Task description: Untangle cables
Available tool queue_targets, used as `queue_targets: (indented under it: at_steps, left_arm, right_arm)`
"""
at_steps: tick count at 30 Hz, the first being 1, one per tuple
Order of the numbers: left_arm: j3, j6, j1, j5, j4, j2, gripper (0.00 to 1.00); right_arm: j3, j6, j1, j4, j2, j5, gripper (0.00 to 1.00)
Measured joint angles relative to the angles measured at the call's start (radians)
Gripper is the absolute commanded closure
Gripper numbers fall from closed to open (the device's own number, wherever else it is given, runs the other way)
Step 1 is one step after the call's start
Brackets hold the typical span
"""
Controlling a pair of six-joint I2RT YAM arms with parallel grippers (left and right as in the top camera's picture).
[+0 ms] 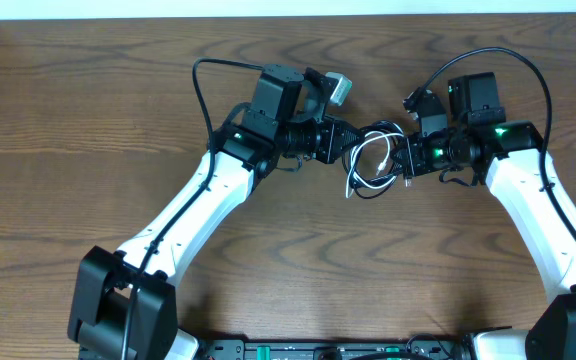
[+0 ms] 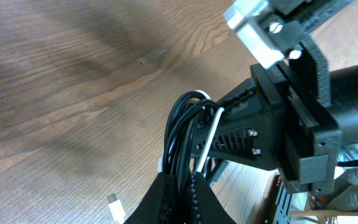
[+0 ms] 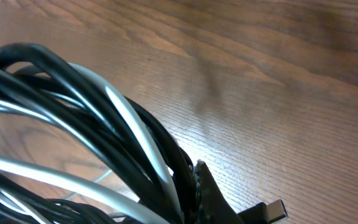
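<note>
Spanning the gap between the two arms, upper centre of the overhead view: the cables (image 1: 370, 168), one thin black and one thin white, looped together into a small loose tangle above the brown wood-grain bench (image 1: 88, 130). Left gripper (image 1: 356, 143): reaches in from the left of the tangle, jaws closed on the cables; in the left wrist view the black and white strands rise out of the closed fingers at the bottom centre of the frame and arch upward. Right gripper (image 1: 396, 158): reaches in from the right of the tangle, facing the left one closely, jaws closed with the cables running between them; in the right wrist view the strands fill the left half of the frame, blurred by nearness, and run down beside one dark finger at the bottom centre. White plug (image 2: 115, 206): small, lower left of the left wrist view, against the bench surface; whether it touches the wood cannot be told. Black plug (image 3: 271, 211): lower right of the right wrist view, just beyond the finger.
</note>
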Motion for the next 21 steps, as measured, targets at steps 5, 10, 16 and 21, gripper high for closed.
queue_targets:
  at_steps: [5, 10, 16, 21]
  left_arm:
    - [0.000, 0.001, 0.000, 0.000, 0.004, 0.014, 0.92]
    - [0.000, -0.008, 0.004, 0.000, 0.022, 0.036, 0.92]
    - [-0.001, -0.076, 0.027, -0.002, 0.072, 0.036, 0.93]
    - [-0.001, -0.096, 0.028, -0.003, 0.059, 0.036, 0.92]
  right_arm:
    - [0.000, 0.000, 0.000, 0.000, 0.000, 0.014, 0.99]
    - [-0.001, -0.004, 0.000, -0.006, 0.000, 0.053, 0.38]
    - [-0.001, -0.004, 0.000, -0.007, 0.000, 0.064, 0.10]
    - [-0.001, 0.048, 0.000, 0.012, 0.000, 0.073, 0.13]
